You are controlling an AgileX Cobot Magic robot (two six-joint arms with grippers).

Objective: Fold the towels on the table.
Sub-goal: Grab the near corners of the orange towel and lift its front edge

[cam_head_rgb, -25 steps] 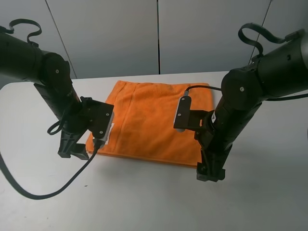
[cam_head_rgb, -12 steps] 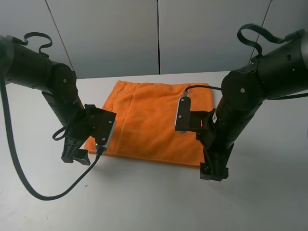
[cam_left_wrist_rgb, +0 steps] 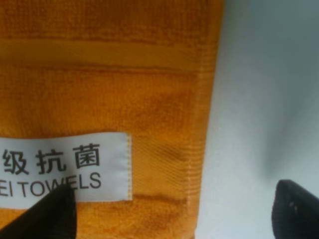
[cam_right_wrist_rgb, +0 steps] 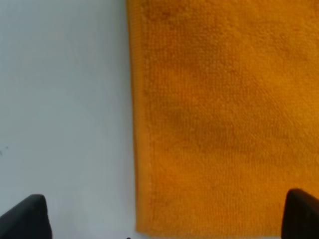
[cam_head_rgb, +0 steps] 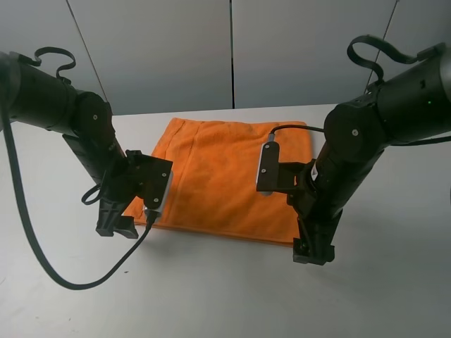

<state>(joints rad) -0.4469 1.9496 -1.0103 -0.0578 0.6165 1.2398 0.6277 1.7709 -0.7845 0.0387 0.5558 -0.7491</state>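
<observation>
The orange towel [cam_head_rgb: 218, 172] lies flat on the white table [cam_head_rgb: 211, 296], seemingly folded once. My left gripper [cam_head_rgb: 116, 225] is low at the towel's near left corner. In the left wrist view it [cam_left_wrist_rgb: 174, 219] is open and straddles the hemmed edge, one fingertip [cam_left_wrist_rgb: 50, 216] over the white label [cam_left_wrist_rgb: 65, 169] and the other over bare table [cam_left_wrist_rgb: 259, 99]. My right gripper [cam_head_rgb: 313, 250] is low at the near right corner. In the right wrist view it [cam_right_wrist_rgb: 162, 224] is open, with the towel's corner [cam_right_wrist_rgb: 144, 219] between its fingertips. Neither gripper holds anything.
Grey wall panels [cam_head_rgb: 232, 49] stand behind the table's far edge. A black cable [cam_head_rgb: 70, 282] from the left arm loops over the table at the near left. Bare tabletop surrounds the towel on all sides.
My left gripper has moved right, closer to the towel's near left corner. My right gripper shifted slightly a second ago and has held still since. The towel has not moved.
</observation>
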